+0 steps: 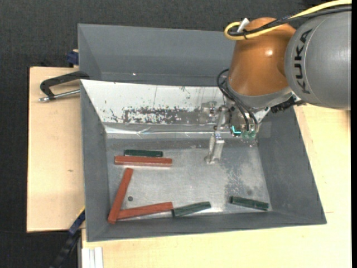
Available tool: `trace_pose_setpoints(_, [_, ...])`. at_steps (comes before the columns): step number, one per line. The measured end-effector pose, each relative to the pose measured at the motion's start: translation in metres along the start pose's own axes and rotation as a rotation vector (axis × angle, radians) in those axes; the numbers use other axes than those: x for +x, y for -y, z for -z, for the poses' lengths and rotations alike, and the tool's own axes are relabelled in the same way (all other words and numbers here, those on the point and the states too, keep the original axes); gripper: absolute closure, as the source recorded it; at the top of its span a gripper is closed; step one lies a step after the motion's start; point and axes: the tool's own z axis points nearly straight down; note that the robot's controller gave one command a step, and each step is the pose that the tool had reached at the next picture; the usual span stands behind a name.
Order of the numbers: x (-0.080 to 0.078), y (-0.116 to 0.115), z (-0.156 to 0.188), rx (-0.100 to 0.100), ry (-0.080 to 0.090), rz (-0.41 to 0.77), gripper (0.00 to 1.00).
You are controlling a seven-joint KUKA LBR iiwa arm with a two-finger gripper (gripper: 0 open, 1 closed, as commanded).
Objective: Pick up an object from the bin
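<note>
End effector (213, 149): over the bare floor of the bin (167, 54), mid-back; cannot tell if open or closed | nearest: red stick (143, 161) left, dark green stick (249, 204) front-right, both flat | likely light, stiff, slim; pinch across width at mid-length
</note>
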Motion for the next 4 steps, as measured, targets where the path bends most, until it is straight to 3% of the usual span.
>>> trace_pose_setpoints(1, [-0.002, 0.000, 0.005, 0.000, 0.009, -0.001, 0.00])
trace_pose_setpoints(2, [-0.005, -0.037, -0.015, 0.002, 0.009, 0.079, 0.00])
trace_pose_setpoints(3, [-0.004, -0.058, -0.081, -0.001, 0.013, 0.092, 0.00])
trace_pose_setpoints(4, [0.009, -0.098, -0.109, -0.001, 0.007, -0.079, 1.00])
